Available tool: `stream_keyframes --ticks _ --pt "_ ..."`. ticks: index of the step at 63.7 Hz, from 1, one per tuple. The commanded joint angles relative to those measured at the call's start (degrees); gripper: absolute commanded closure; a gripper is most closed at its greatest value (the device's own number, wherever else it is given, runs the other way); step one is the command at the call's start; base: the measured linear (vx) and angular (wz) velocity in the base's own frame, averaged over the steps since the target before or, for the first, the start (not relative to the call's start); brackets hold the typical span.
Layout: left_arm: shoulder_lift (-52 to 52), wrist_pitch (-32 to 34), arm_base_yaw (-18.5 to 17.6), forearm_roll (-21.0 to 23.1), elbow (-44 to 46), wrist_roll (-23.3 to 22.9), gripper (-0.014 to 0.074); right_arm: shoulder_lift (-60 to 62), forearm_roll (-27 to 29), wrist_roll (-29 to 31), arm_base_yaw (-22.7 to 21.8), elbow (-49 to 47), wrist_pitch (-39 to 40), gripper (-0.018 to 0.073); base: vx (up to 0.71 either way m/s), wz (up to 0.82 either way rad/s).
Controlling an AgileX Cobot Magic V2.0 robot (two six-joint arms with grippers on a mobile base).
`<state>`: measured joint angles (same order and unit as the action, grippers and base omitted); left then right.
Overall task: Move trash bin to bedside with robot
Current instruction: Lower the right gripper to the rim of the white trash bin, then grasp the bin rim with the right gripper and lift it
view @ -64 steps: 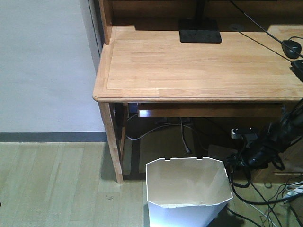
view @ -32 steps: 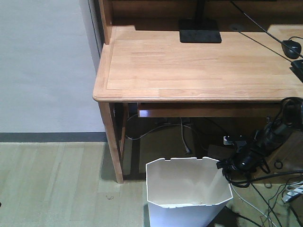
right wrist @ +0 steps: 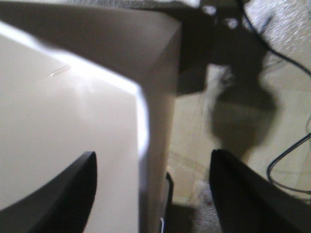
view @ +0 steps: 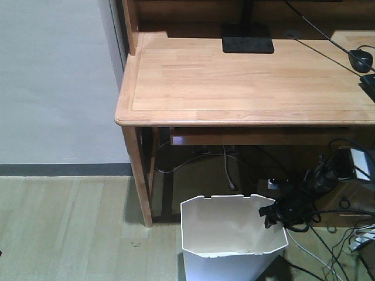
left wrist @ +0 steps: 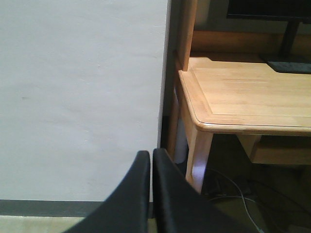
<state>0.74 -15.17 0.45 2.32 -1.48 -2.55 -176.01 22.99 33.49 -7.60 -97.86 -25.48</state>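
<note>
Fingers (right wrist: 65, 196) on my right gripper (right wrist: 153, 156) are standing wide apart — the trash bin (view: 225, 229) wall is sitting between them, one finger inside, one outside. My left gripper (left wrist: 150, 155) fingers are pressing together, holding nothing.

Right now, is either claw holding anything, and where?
Nothing yet. The right claw is open astride the white plastic bin's right rim; the left claw is shut, empty.

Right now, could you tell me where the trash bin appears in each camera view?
Front view: trash bin at bottom centre, on the floor before the desk.
Left wrist: not in it.
Right wrist: it fills the left half, its wall inside the open right gripper.
Shared landmark: the desk's rounded corner, front and left wrist views.
</note>
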Motion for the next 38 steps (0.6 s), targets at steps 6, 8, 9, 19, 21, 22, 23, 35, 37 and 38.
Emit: stream_keyframes --ticks 6,8,9,19,21,22,23,35,37,38 --pt "0.82 3.97 0.07 0.23 -0.67 -0.35 0.0602 0.5 1.46 -1.06 -0.21 -4.95 -5.95 0.0323 0.0 0.0" --pt "0.82 3.97 0.07 0.23 -0.67 -0.35 0.0602 0.35 1.7 -1.24 -0.21 -5.38 -6.73 0.0389 0.0 0.0" --pt "0.82 3.97 0.07 0.23 -0.67 -0.35 0.0602 0.3 1.85 -1.22 -0.21 -5.54 -7.0 0.0442 0.0 0.0" --pt "0.82 3.97 0.07 0.23 -0.67 -0.35 0.0602 1.4 4.78 0.19 -0.34 -5.69 -7.58 0.0571 0.0 0.0" --pt "0.82 3.97 0.07 0.23 -0.67 -0.35 0.0602 1.85 5.56 1.05 -0.34 -5.54 -7.58 0.0571 0.0 0.0" --pt "0.82 3.97 0.07 0.23 -0.67 -0.35 0.0602 2.1 5.94 1.52 -0.34 -5.46 -7.64 0.0571 0.0 0.0" --pt "0.82 3.97 0.07 0.23 -0.67 -0.35 0.0602 2.41 6.35 2.08 -0.34 -5.38 -7.78 0.057 0.0 0.0" --pt "0.82 3.97 0.07 0.23 -0.67 -0.35 0.0602 7.25 15.78 13.25 -0.39 -1.12 -8.91 0.0568 0.0 0.0" --pt "0.82 3.97 0.07 0.23 -0.67 -0.35 0.0602 8.24 16.7 14.55 -0.39 0.12 -8.65 0.0568 0.0 0.0" --pt "0.82 3.97 0.07 0.23 -0.67 -0.35 0.0602 8.79 17.18 14.96 -0.45 0.78 -8.41 0.0568 0.0 0.0"
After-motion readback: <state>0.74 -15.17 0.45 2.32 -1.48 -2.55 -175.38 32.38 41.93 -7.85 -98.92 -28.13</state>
